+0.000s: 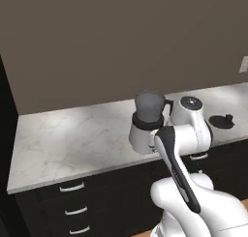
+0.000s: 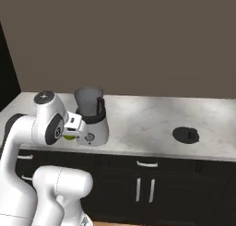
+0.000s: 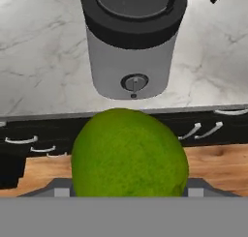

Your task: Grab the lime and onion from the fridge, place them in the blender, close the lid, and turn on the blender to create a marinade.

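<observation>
Marble counter (image 1: 63,139) w/ blender (image 1: 147,127), brown wall (image 1: 121,37).

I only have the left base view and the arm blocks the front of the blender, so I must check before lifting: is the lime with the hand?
Observer: Yes. In the hand view the lime sits right in front of the camera, low in the middle, with the blender straight ahead of it.
Operator: How high is it against the jar?
Observer: Low. The right base view shows a green sliver beside the blender's grey base, well under the open jar mouth.
Operator: Which way is the control facing?
Observer: The round knob on the base faces the hand.
</observation>
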{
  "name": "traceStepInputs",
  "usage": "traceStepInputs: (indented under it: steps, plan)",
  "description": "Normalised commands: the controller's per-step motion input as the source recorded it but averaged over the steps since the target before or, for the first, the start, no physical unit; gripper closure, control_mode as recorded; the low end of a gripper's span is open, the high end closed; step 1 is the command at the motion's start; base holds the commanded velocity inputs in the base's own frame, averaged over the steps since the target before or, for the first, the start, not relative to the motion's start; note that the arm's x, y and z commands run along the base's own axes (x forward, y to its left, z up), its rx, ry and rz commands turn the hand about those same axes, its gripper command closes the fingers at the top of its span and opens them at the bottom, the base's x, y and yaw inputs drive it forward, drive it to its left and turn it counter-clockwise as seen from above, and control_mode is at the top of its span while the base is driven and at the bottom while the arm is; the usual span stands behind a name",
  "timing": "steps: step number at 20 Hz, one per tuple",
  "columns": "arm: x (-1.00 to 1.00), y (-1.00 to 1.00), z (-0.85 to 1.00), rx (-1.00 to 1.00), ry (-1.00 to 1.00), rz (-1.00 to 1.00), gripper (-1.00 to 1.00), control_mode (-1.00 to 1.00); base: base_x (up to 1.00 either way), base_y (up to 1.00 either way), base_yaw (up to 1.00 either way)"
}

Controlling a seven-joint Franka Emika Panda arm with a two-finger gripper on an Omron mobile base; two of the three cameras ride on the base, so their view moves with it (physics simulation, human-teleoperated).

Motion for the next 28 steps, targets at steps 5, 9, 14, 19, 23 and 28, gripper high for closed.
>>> traceStepInputs:
  steps: [5,9,14,19,23,28]
  plan:
    - [0.18,0.0,0.12,0.0,-0.03,0.04,1.0,-1.0,0.6,-0.01,0.19]
    - [0.38,-0.41,0.9,0.0,-0.3,0.09,1.0,-1.0,0.0,0.0,0.0]
    - [0.35,-0.49,0.9,0.0,-0.28,0.01,1.0,-1.0,0.0,0.0,0.0]
    - [0.94,-0.1,0.11,0.07,0.03,0.07,1.0,-1.0,0.0,0.0,0.0]
    - [0.96,0.01,0.0,0.03,0.24,0.09,1.0,-1.0,0.0,0.0,0.0]
    - [0.81,0.05,-0.3,0.0,0.29,0.06,1.0,-1.0,0.0,0.0,0.0]
